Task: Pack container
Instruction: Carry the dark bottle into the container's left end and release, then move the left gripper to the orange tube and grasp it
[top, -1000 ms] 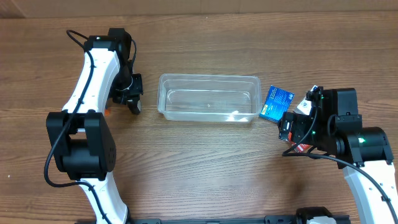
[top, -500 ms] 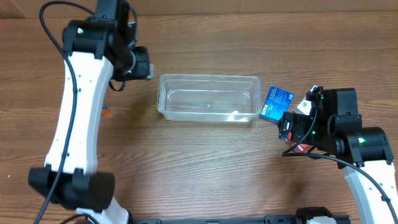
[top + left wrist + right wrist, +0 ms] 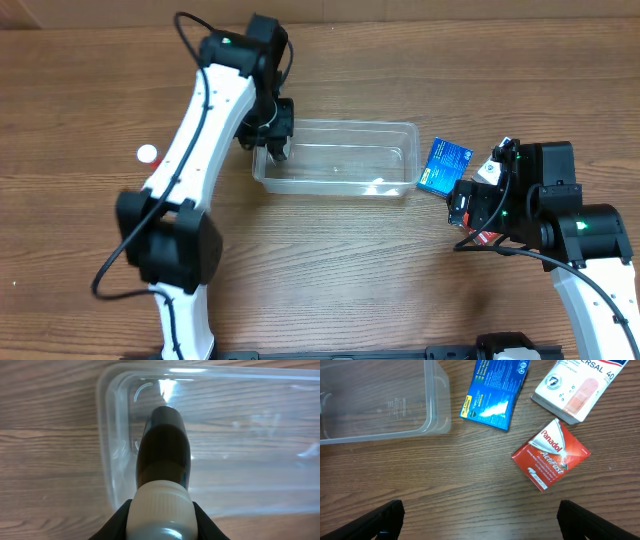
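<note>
The container (image 3: 335,158) lies on the desk (image 3: 330,290) near the middle of the overhead view, a little above the centre, and I see nothing inside it yet. The left fingers (image 3: 116,527) are closed on a dark bottle (image 3: 164,445), which they grip at its pale cap (image 3: 160,510). In the left wrist view the bottle points into the left end of the tub, with its far end towards the upper left rounded corner. I cannot tell if it already touches the floor of the tub. The step in hand, I think, is to put this bottle in. To do it well, the bottle should go down close to the floor before the fingers let go, so it does not drop and roll. It should also stay free of the left wall and the rim, because such a thin tub will probably slide when pushed. Placing it along the short wall would leave room for the boxes. The left arm (image 3: 200,130) rises from the lower left of the overhead view and bends right at the top, so the wrist hangs over the container's left end. The right arm (image 3: 580,230) waits at the right edge. The right fingers (image 3: 382,520) are spread wide with nothing between them, above a blue box (image 3: 495,395), a red box (image 3: 551,455) and a white box (image 3: 580,385).
</note>
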